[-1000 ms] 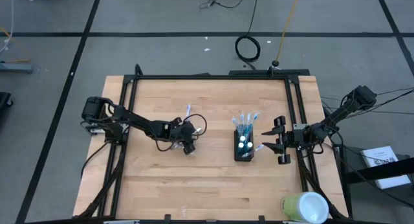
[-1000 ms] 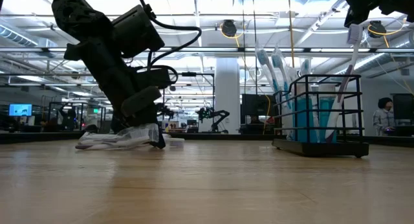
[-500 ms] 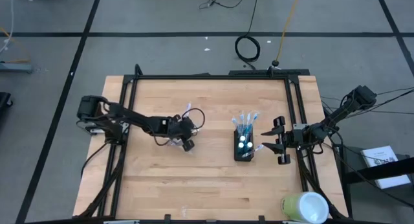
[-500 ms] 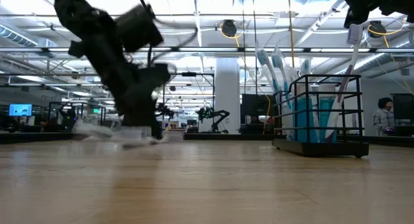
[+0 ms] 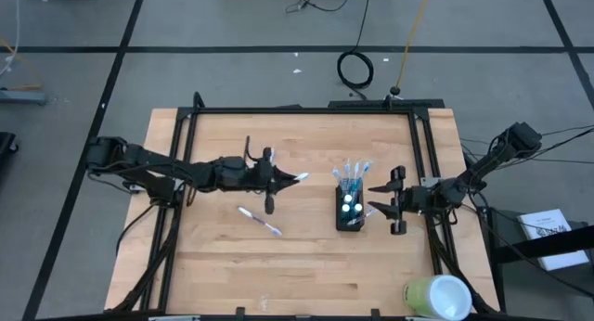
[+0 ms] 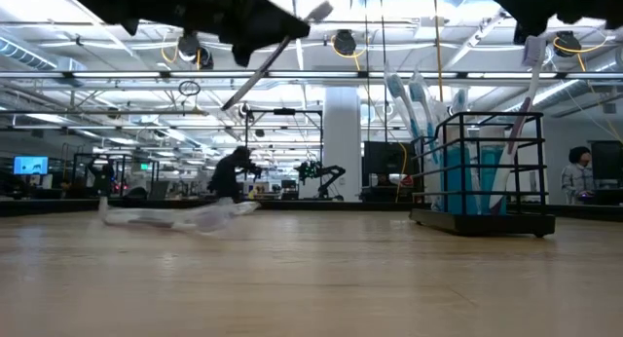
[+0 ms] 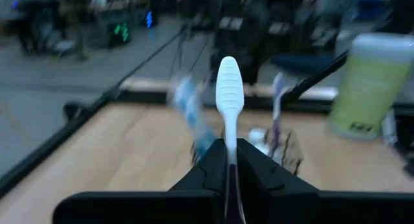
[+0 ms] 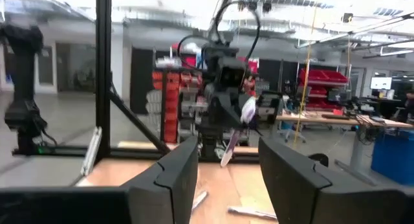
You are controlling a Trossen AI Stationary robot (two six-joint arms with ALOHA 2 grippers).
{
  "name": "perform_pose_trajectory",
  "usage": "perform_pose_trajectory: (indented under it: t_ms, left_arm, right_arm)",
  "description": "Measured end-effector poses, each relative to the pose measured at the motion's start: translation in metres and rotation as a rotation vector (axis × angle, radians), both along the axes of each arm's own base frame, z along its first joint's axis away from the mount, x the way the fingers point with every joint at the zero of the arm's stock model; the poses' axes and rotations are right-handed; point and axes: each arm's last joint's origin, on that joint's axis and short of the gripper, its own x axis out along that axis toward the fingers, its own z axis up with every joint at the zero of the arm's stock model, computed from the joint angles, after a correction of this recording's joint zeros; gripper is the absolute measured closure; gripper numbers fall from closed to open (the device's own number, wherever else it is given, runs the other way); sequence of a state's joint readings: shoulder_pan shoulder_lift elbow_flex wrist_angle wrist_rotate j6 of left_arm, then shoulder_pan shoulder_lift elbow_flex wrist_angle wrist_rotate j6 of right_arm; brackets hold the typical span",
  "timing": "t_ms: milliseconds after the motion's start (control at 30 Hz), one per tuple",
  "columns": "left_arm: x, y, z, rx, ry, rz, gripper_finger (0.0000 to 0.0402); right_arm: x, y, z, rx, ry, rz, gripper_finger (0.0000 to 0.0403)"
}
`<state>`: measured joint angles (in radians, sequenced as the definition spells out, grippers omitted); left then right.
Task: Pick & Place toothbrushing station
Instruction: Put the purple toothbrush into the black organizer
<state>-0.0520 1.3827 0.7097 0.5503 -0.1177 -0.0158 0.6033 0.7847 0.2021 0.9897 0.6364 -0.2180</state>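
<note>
- High view: the left gripper (image 5: 278, 179) is up over the middle of the tabletop (image 5: 204, 265). Its fingers are shut tight on a toothbrush (image 5: 295, 178), whose white end points toward the black mesh holder (image 5: 350, 210). A second toothbrush (image 5: 259, 221) lies flat on the wood, near the left gripper. The holder stands to the right of the middle, with more brushes standing in its far end and three white-capped tubes (image 5: 350, 203) inside. The right gripper (image 5: 382, 205) waits just beside the holder with its fingers part open and nothing between them. A yellow-green cylinder (image 5: 436, 296) sits at the near right corner.
- Low view: the held toothbrush (image 6: 275, 53) slants up high above the wood. A clear wrapper (image 6: 170, 216) lies on the tabletop — well apart from the holder (image 6: 482, 171).
- Left wrist view: two dark fingers (image 7: 210, 166) pinch the brush (image 7: 229, 98), which sticks straight out.
- Right wrist view: the fingers (image 8: 178, 169) stand apart — the other arm shows in the gap, holding its brush (image 8: 231, 136).
</note>
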Motion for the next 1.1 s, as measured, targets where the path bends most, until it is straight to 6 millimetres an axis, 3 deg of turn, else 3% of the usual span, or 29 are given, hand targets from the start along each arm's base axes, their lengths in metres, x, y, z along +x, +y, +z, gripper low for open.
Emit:
perform_pose_trajectory:
  t_ms: [233,400,533,700,1100]
  left_arm:
    - [0.005,-0.004,0.009,0.045,-0.154,-0.178,0.0381]
    - [0.01,-0.01,0.017,0.081,-0.346,-0.334,0.0384]
    - [0.015,-0.012,0.012,0.083,-0.387,-0.346,0.0384]
    - [0.031,-0.018,-0.001,0.039,-0.347,-0.376,0.0382]
    - [0.081,-0.04,-0.021,0.026,-0.291,-0.469,0.0379]
  right_arm:
    - [0.033,0.02,0.023,-0.069,0.18,-0.072,0.0245]
    - [0.065,0.029,0.03,-0.074,0.212,-0.112,0.0245]
    - [0.089,0.027,0.025,-0.044,0.223,-0.156,0.0245]
    - [0.112,0.023,0.019,-0.024,0.22,-0.055,0.0245]
    - [0.128,0.017,0.016,0.034,0.139,0.051,0.0245]
